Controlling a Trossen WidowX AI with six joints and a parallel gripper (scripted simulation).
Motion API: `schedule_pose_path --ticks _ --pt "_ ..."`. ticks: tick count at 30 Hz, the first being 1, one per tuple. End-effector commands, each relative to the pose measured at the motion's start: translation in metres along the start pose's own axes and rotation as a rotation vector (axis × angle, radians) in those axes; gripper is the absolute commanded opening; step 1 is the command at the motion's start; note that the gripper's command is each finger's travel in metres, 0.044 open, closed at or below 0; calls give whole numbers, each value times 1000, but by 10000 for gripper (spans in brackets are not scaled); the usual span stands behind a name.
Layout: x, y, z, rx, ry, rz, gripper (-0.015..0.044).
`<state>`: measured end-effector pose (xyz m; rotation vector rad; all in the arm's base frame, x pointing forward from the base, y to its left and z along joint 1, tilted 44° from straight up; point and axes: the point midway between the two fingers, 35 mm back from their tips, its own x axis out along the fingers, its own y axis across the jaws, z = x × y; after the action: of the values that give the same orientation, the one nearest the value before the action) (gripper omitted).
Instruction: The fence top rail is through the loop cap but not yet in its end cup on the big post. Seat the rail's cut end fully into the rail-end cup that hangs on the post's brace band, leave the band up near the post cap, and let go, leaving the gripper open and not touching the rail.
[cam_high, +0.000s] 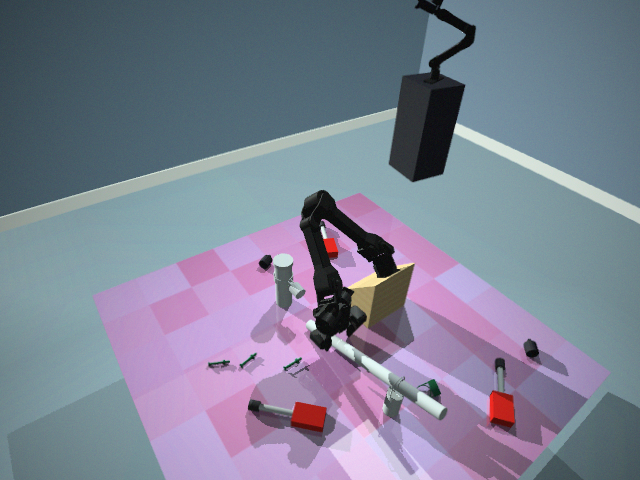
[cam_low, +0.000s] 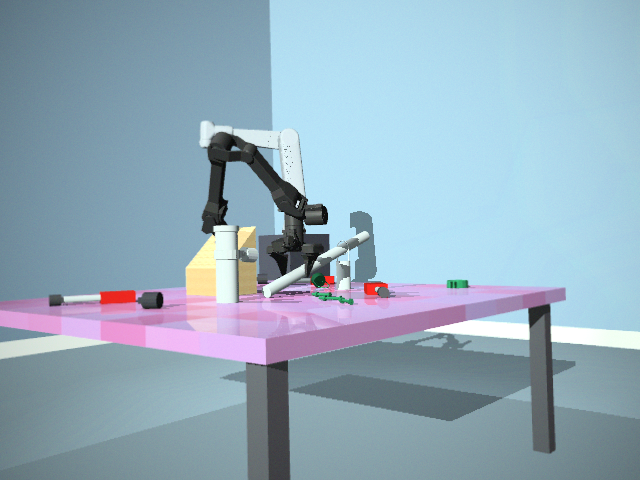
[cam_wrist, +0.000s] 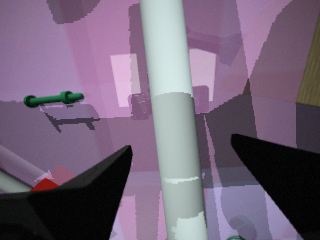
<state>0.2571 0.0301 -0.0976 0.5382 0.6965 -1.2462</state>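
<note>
The white rail (cam_high: 377, 369) (cam_low: 330, 255) (cam_wrist: 167, 50) slopes through the loop cap (cam_high: 391, 388) above the small post (cam_high: 391, 405) (cam_low: 343, 279). Its low end is down near the table, below and apart from the rail-end cup (cam_high: 297, 289) (cam_low: 250, 254). The cup hangs on the brace band (cam_low: 224, 252) of the big post (cam_high: 282, 297) (cam_low: 226, 284), a little below the post cap (cam_high: 283, 259) (cam_low: 225, 228). My gripper (cam_high: 338, 338) (cam_low: 296, 275) (cam_wrist: 180, 144) is open, pointing down, its fingers on either side of the rail near the low end. The wrist view shows gaps on both sides.
A wooden wedge block (cam_high: 385, 299) (cam_low: 199, 279) stands beside the arm. Green bolts (cam_high: 219, 363) (cam_wrist: 52, 99) lie on the pink table. A green clamp (cam_high: 433, 387) is near the small post. Red-headed mallets (cam_high: 309, 416) (cam_high: 501, 408) and black caps (cam_high: 265, 261) (cam_high: 530, 347) lie around.
</note>
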Motion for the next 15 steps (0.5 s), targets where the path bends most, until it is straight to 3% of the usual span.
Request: schedule_pose_path --ticks 1,12,15 --pt "8 -1 1 -3 -6 0 440" --pt "23 -3 2 -2 -9 -1 440" --pt "23 -3 2 -2 -9 -1 361"
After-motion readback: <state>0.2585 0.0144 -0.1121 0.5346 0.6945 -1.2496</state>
